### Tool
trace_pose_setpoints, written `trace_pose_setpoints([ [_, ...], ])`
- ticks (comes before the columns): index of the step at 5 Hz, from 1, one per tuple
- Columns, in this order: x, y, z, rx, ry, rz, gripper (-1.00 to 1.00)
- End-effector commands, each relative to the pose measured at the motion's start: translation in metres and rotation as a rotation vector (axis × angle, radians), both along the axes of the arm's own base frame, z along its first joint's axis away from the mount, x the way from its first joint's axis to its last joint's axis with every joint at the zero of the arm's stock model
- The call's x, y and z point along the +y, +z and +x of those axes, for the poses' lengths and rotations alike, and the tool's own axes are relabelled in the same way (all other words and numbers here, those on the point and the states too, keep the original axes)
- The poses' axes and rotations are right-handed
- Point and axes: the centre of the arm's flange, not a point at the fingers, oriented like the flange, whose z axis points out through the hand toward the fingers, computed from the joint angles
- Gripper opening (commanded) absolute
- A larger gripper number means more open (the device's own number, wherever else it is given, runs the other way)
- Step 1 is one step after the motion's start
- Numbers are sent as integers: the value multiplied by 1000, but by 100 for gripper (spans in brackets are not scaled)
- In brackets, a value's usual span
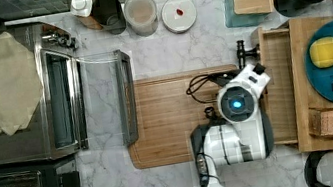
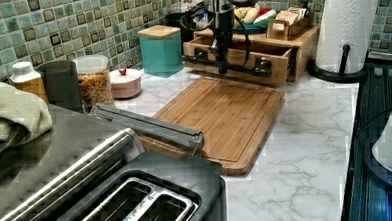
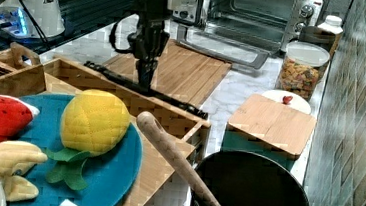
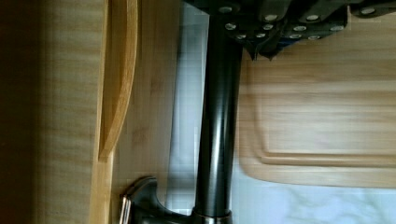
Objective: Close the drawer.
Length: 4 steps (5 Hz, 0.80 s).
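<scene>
Beside the bamboo cutting board (image 1: 178, 117) — one shallow light-wood drawer (image 1: 279, 91) stands pulled out.
Your one black gripper (image 3: 146, 74) sits at its black bar handle (image 4: 215, 135); its jaws are nearly closed.

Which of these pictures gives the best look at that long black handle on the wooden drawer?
The wrist view: the handle runs close-up across the picture, one mounting post visible. The left view shows the drawer pulled open with the hand at the bar. The right view shows the bar partly behind the hand. The top view mostly hides it under the arm.
</scene>
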Motion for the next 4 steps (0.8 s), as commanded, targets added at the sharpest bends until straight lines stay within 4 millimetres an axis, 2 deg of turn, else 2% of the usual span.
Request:
trace_pose_setpoints([
  [1, -183, 48, -54, -36, -179, -152, -100],
  [2, -173, 48, -52, -51, -233, -205, -100],
  [4, -181, 51, -47, -46, -252, -228, -100],
])
